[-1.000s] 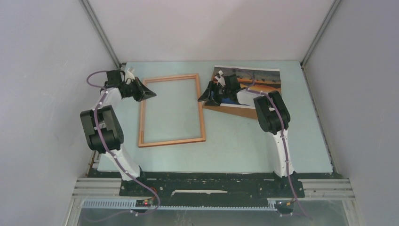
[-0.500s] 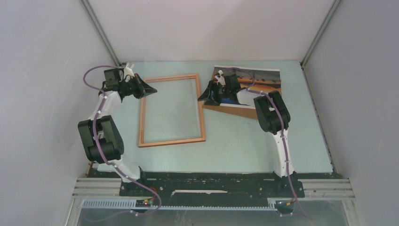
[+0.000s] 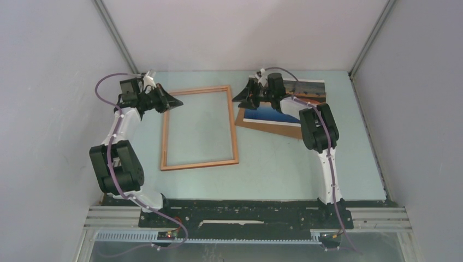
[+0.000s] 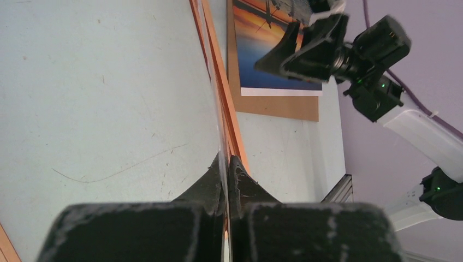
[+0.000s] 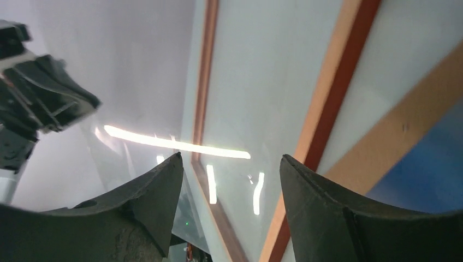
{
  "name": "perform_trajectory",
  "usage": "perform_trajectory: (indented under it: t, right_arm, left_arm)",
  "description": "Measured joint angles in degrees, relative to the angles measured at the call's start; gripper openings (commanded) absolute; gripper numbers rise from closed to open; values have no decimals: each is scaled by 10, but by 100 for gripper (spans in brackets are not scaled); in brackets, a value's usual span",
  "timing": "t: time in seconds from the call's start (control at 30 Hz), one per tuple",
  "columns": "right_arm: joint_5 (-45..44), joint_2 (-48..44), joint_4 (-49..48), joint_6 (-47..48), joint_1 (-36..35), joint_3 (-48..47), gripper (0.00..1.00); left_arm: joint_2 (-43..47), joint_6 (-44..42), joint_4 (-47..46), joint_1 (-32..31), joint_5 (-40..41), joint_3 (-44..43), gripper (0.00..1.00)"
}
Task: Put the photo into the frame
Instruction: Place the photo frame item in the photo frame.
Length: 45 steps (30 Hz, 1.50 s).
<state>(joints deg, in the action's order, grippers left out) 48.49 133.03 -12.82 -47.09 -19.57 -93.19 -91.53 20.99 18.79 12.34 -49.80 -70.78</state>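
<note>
The frame [image 3: 235, 131] lay flat on the tabletop [image 3: 284, 169]. Just right of the frame, the photo [image 3: 267, 113] rested on a brown backing board [image 3: 273, 128], not yet inside. At the frame's far-left corner, the left claw [image 3: 176, 102] was closed, apparently pinching a thin clear sheet [image 4: 214, 109]. Beside the frame's far-right corner, the right claw [image 3: 243, 98] hovered with fingers spread, holding nothing. Risks: the pinched sheet could slip free, or the right claw might catch board and photo together.
</note>
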Motion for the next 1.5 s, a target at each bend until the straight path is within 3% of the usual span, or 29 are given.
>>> perform_trajectory:
  t: [0.17,0.33,1.07,1.5]
  right_arm:
    - [18,46,-10,-21,10,-113,73]
    - [29,85,-18,-38,5,-159,73]
    - [35,154,-11,-73,-30,-189,71]
    - [48,163,-59,-104,-38,-165,59]
  left_arm:
    - [2,0,-3,0,0,7,0]
    - [2,0,-3,0,0,7,0]
    - [5,-1,-3,-1,0,7,0]
    - [5,-1,-3,-1,1,7,0]
